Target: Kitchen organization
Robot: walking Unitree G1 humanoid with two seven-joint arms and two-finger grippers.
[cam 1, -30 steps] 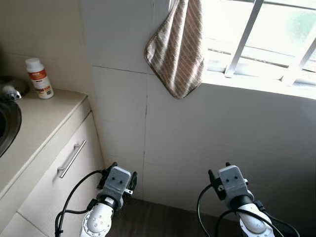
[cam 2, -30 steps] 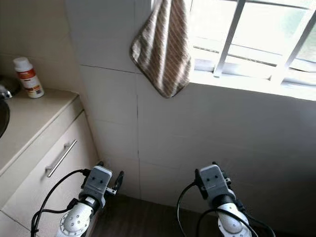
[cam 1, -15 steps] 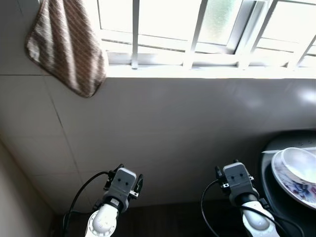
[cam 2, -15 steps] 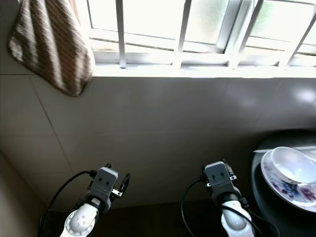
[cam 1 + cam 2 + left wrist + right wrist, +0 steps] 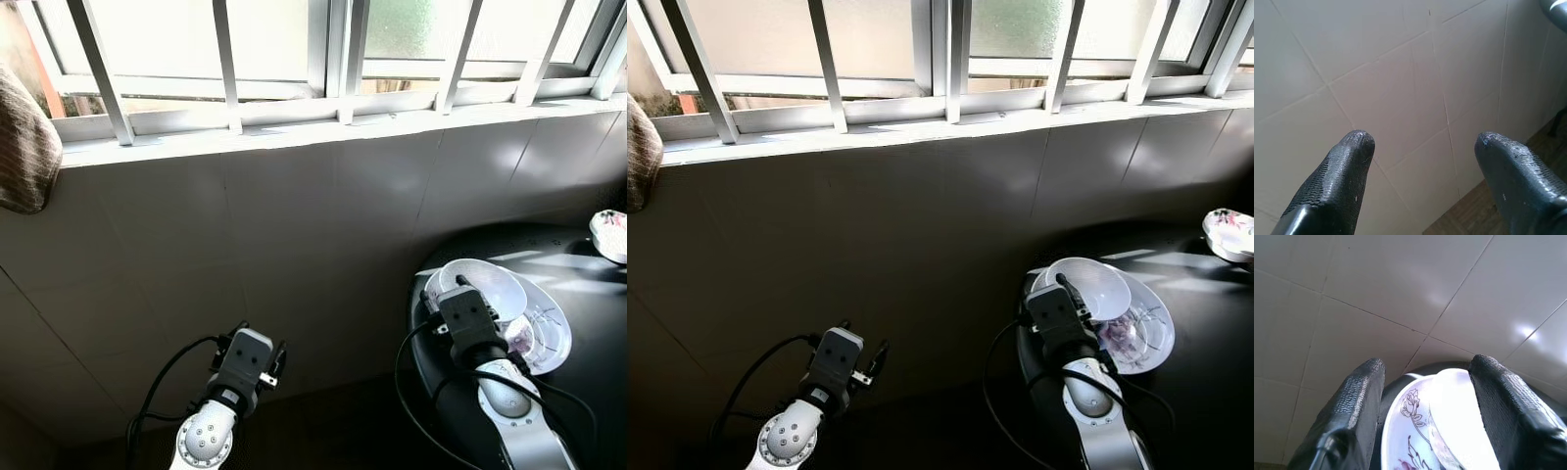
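Note:
A white bowl [image 5: 482, 286] rests in a floral plate [image 5: 545, 331] at the near left edge of a round black table [image 5: 578, 279]. My right gripper [image 5: 1425, 367] is held low over the bowl and plate. It is open, with the bowl [image 5: 1459, 406] and the plate [image 5: 1403, 431] showing between its fingers but not touched. My left gripper [image 5: 1420, 142] is also low, open and empty, facing the tiled wall [image 5: 294, 225].
Above the tiled wall runs a barred window [image 5: 225, 59] with a bright sill. A striped brown towel [image 5: 24, 157] hangs at the far left edge. Another small patterned dish [image 5: 609, 235] sits at the table's far right. Dark floor lies below the grippers.
The whole view has swung to the right. The towel now shows at the left edge and the table with the bowl and plate shows further into view. Both grippers have moved along, and the right one is higher.

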